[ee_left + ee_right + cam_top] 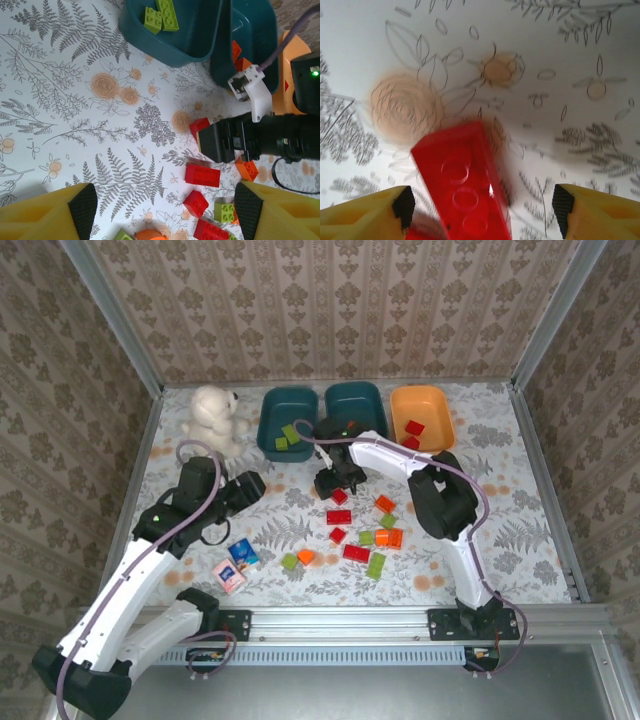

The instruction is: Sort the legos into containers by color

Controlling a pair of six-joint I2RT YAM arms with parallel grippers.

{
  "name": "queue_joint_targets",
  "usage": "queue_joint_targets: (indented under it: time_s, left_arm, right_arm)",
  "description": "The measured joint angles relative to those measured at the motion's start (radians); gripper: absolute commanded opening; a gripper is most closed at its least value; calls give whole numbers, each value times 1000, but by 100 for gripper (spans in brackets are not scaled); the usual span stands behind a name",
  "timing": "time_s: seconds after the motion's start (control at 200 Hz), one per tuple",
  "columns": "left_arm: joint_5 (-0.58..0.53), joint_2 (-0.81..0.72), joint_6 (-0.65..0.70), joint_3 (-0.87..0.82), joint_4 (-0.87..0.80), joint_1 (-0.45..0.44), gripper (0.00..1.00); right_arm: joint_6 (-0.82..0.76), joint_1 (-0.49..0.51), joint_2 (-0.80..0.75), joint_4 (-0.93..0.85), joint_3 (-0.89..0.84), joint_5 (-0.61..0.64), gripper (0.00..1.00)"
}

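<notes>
Three containers stand in a row at the back: a teal tub [272, 412] holding green legos [161, 15], a second teal tub [355, 400] with orange pieces [237, 51], and an orange tub [432, 405] with red bricks [413, 429]. Several red, orange and green legos [356, 553] lie scattered mid-table. My right gripper [335, 485] [483, 210] is open and points down over a red brick [465, 190] that lies flat between its fingers, nearer the left one. My left gripper [255, 483] [165, 210] hovers open above the table left of the pile, nothing in it.
A white plush bear [213, 418] sits at the back left. A pink carton [228, 575] and a blue carton [243, 554] lie near the front left. Metal frame walls enclose the table. The right arm's black wrist [225, 142] is close to my left gripper.
</notes>
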Motion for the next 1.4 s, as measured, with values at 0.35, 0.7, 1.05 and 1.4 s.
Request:
queue_joint_targets:
  time_s: [0.35, 0.7, 1.05, 1.4]
  left_arm:
    - [1, 31, -1, 0, -13, 0, 76]
    - [27, 80, 3, 0, 9, -7, 75]
    - [105, 367, 65, 126, 120, -127, 75]
    - [144, 502, 108, 248, 180, -157, 74]
  right_arm:
    - [-3, 11, 58, -2, 42, 8, 38]
    - [17, 5, 55, -3, 72, 40, 24]
    - [71, -309, -205, -15, 66, 92, 26]
    - [136, -542, -8, -66, 238, 174, 26]
